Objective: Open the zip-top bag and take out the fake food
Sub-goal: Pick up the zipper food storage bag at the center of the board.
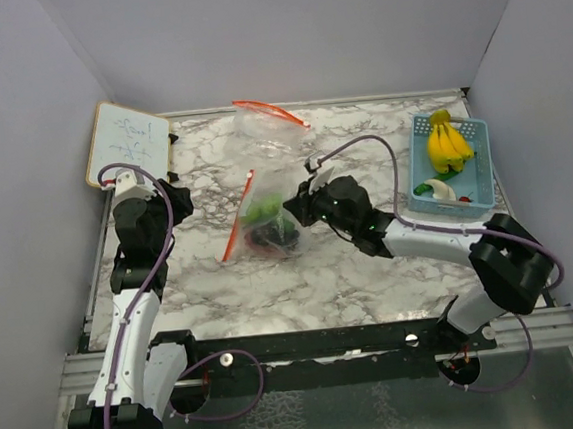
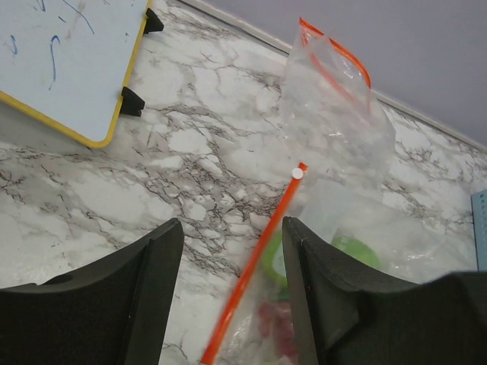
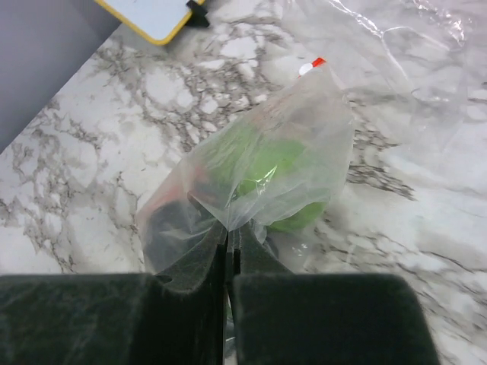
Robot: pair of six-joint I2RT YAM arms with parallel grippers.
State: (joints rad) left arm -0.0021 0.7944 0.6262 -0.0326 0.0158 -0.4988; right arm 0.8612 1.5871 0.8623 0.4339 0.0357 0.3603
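A clear zip-top bag [image 1: 262, 222] with an orange zip strip [image 1: 239, 217] lies mid-table. Inside it show a lime-green fruit [image 1: 261, 209] and a dark grape cluster [image 1: 271, 239]. My right gripper [image 1: 291, 212] is shut on the bag's film at its right side; the right wrist view shows the jaws [image 3: 230, 232] pinching the plastic, with the green fruit [image 3: 266, 163] and dark grapes [image 3: 175, 228] behind it. My left gripper [image 1: 177, 199] is open and empty left of the bag. In the left wrist view [image 2: 232, 228] the zip strip [image 2: 255, 266] runs between the fingers.
A second, empty zip-top bag [image 1: 264, 126] lies at the back. A light-blue basket [image 1: 478, 163] at the right holds a yellow banana bunch [image 1: 448, 142] and small pieces. A whiteboard [image 1: 125, 143] leans at the back left. Walls enclose the table.
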